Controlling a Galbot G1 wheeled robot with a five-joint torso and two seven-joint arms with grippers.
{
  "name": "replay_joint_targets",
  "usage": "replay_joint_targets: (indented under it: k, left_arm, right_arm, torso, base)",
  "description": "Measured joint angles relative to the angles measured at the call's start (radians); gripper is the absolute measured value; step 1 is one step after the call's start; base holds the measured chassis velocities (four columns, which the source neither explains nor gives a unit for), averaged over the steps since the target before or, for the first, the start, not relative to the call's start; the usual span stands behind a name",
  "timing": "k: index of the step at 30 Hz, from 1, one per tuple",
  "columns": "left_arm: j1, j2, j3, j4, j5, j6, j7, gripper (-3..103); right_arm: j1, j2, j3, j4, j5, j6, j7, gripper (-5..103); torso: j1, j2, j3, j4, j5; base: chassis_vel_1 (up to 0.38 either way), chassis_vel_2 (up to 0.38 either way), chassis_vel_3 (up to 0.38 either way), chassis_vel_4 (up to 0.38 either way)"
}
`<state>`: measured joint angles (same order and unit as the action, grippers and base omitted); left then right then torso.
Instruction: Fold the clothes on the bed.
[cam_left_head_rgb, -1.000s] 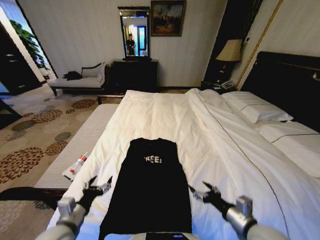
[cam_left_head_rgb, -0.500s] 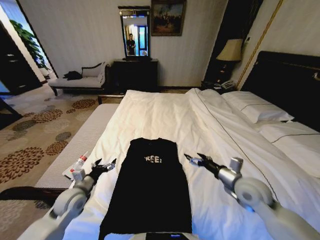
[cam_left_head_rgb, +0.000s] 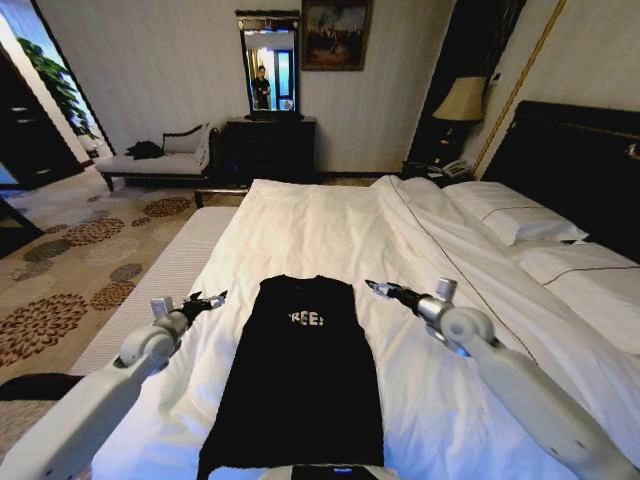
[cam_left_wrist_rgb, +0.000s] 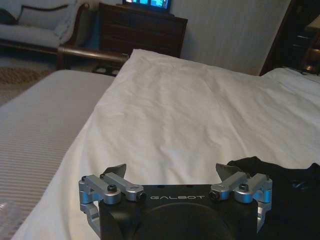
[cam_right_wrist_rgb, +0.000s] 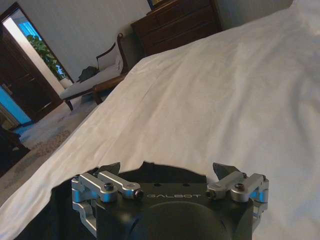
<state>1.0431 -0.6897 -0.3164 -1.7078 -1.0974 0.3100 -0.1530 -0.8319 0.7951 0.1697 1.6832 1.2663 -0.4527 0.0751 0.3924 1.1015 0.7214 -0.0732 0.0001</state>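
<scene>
Black shirt (cam_left_head_rgb: 300, 375) flat on bed (cam_left_head_rgb: 330, 230), near the foot edge, lettering up, sides still spread to full width. Left gripper (cam_left_head_rgb: 205, 300) beside its top left corner, right gripper (cam_left_head_rgb: 385, 291) beside the top right, both with fingers spread, holding nothing. Likely step: reaching for the collar end. Next move calls for pinching both corners evenly. Wrist views show shirt edges just past each gripper; head view gives the whole layout.

A hotel-like bedroom: large bed (cam_left_head_rgb: 330, 235), dark headboard (cam_left_head_rgb: 575, 160), bedside lamp (cam_left_head_rgb: 459, 102), chaise longue (cam_left_head_rgb: 165, 158).
</scene>
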Motion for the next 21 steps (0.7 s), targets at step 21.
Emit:
replay_joint_targets:
  k: [21]
  left_arm:
    - [0.017,-0.032,0.032,0.040,0.045,-0.029,0.072,100]
  right_arm:
    - [0.302,0.258,-0.216,-0.633,-0.168,0.046,-0.143,100]
  torso:
    - [0.000,0.000,0.000,-0.0003,-0.0003]
  base:
    - [0.000,0.000,0.000,0.000]
